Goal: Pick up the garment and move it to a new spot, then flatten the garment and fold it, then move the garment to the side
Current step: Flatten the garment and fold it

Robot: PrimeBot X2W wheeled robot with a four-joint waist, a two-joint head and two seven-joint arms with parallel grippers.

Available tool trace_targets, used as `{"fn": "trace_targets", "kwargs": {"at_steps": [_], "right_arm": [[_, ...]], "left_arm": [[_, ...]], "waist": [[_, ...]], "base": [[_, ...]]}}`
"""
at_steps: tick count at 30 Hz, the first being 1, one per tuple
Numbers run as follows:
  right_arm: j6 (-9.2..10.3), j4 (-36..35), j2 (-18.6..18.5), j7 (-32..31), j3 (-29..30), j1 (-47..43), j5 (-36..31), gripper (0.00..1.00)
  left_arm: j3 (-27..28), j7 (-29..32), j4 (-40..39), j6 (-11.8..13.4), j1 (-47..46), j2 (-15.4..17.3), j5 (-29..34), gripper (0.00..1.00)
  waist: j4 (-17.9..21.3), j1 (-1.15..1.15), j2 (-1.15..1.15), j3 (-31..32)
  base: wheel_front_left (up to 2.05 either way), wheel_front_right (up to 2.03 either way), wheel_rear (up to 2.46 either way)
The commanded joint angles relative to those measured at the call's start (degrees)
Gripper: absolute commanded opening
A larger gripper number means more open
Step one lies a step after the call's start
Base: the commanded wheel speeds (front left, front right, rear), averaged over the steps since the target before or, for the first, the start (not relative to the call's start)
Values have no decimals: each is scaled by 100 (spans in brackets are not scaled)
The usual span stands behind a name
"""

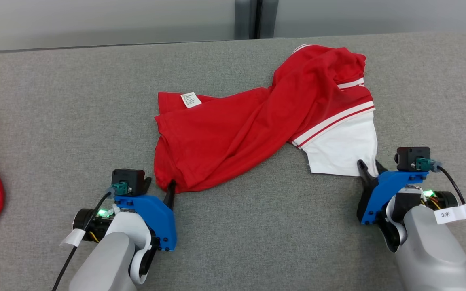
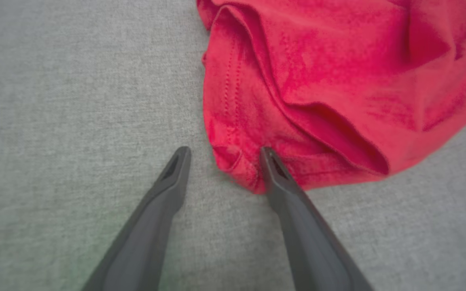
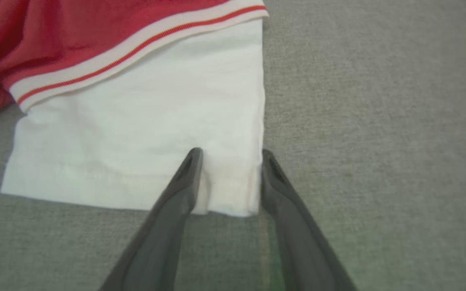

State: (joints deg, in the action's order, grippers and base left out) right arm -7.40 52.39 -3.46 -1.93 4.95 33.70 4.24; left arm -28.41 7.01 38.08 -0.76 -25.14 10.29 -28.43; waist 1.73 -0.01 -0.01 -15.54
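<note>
Left gripper [image 1: 160,182] apart, astride red corner of shirt [image 1: 237,133]; right gripper [image 1: 370,165] apart, astride white corner; long axis left-right

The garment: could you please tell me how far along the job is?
Done: nothing evident; the garment lies crumpled on the grey surface. In hand: left jaws straddle its red hem corner, right jaws its white corner, both open. Left: lifting, moving, flattening, folding, setting aside.

Low over the grey table [image 2: 75,101], with the left pincer [image 2: 224,151] spread open. Between its dark fingers [image 2: 164,194], the stitched hem corner of the red garment [image 2: 338,81] — touching the fingertip at the view's right, apart from the other. Beyond, bunched in soft folds toward the upper right.
</note>
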Motion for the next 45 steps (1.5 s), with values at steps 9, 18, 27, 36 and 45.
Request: {"fn": "trace_targets", "kwargs": {"at_steps": [9,18,27,36,45], "right_arm": [[-10,368,69,337,-38,7,-39,0],[-10,-139,51,1023,-304,-42,569,0],[-10,-1933,47,925,-233,-711,864,0],[-10,-4433,49,114,71,-1561,809,0],[-10,-6712,48,-677,444,-2025,742,0]], "left_arm": [[-32,-443,90,1,117,-74,12,0],[329,-1275,-519,-19,282,-88,-297,0],[584,-1558,-2019,66,708,102,-515,0],[1045,-1369,-3828,87,1106,194,-1189,0],[1410,-964,-5316,228,1238,414,-1684,0]], "waist": [[16,1,1,103],[9,1,1,432],[37,1,1,862],[108,1,1,1058],[139,1,1,1233]], "base": [[0,0,0],[0,0,0],[0,0,0],[0,0,0],[0,0,0]]}}
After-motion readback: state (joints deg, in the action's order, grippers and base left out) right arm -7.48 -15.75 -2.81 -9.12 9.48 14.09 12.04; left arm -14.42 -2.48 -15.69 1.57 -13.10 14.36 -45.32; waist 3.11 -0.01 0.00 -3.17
